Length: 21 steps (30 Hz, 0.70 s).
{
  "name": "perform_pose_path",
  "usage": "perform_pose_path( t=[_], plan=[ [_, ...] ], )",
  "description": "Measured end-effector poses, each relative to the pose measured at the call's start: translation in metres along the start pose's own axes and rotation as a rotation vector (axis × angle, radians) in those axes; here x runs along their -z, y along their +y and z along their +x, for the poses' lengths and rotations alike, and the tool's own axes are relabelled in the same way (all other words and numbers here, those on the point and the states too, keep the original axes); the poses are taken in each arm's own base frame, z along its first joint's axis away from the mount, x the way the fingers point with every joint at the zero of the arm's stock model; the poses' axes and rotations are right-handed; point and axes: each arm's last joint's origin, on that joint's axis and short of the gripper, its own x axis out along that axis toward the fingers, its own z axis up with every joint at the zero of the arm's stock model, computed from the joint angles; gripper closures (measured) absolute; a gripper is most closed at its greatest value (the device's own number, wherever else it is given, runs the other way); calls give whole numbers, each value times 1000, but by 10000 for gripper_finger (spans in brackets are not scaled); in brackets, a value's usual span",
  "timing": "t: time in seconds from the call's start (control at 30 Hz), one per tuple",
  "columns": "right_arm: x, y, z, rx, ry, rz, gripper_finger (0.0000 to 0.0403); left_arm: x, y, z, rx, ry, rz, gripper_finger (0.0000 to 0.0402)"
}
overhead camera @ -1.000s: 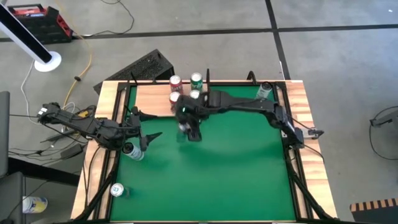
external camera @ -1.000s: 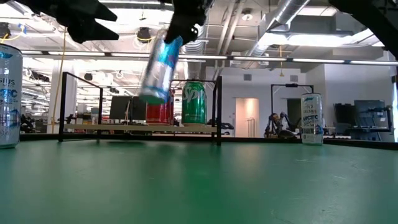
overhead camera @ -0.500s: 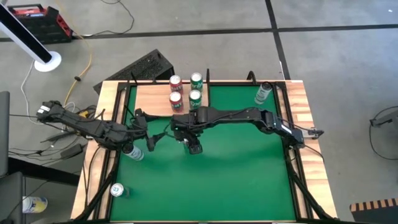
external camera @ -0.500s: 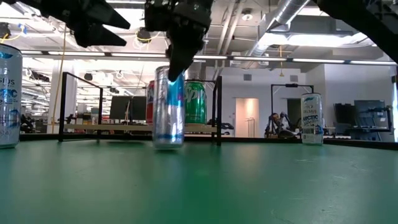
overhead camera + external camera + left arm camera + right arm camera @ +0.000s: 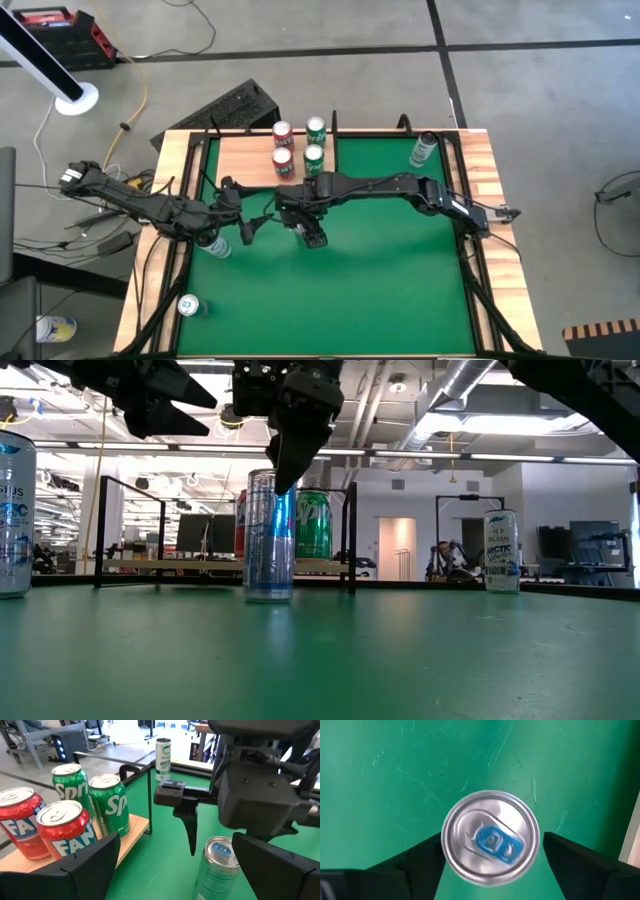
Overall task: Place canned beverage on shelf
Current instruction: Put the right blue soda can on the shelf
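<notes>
A slim silver-and-blue can (image 5: 270,535) stands upright on its base on the green table, in front of the shelf. My right gripper (image 5: 300,222) hangs over it, pointing down. Its open fingers stand on either side of the can's top (image 5: 491,838), with no touch that I can see. My left gripper (image 5: 248,225) is open and empty just left of the can, which also shows in the left wrist view (image 5: 218,862). The shelf (image 5: 250,152), a light-wood board at the far edge, carries two red cans (image 5: 60,827) and two green cans (image 5: 107,802).
Other slim cans stand on the table at the far right (image 5: 424,148), under my left arm (image 5: 213,243) and at the near left (image 5: 187,306). The shelf's black uprights (image 5: 351,535) stand behind the can. Green table lies open on the near and right sides.
My right gripper has carried the can, tilted in the air, down and toward the near edge. The can now stands upright on the table, and the gripper is down at the can's top. My left gripper has moved slightly right, toward the can.
</notes>
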Motion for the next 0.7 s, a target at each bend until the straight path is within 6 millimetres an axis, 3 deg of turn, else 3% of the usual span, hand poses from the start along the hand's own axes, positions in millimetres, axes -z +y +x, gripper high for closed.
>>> perform_pose_path(
  t=[0.27, 0.4, 0.53, 0.7],
  plan=[
    [5, 1, -2, -12, 53, 31, 28, -1, 0, 0, -1, -6, 15, 33],
    [11, 3, -14, -19, 90, 57, 29, -1, 0, 0, -3, -6, 15, 33],
    [19, 6, -33, -25, 135, 80, 29, -1, 0, 1, -4, -7, -30, 33],
    [32, 8, -74, 32, 145, 114, 29, 2, -9, 14, -1, -26, -90, 33]
  ],
)
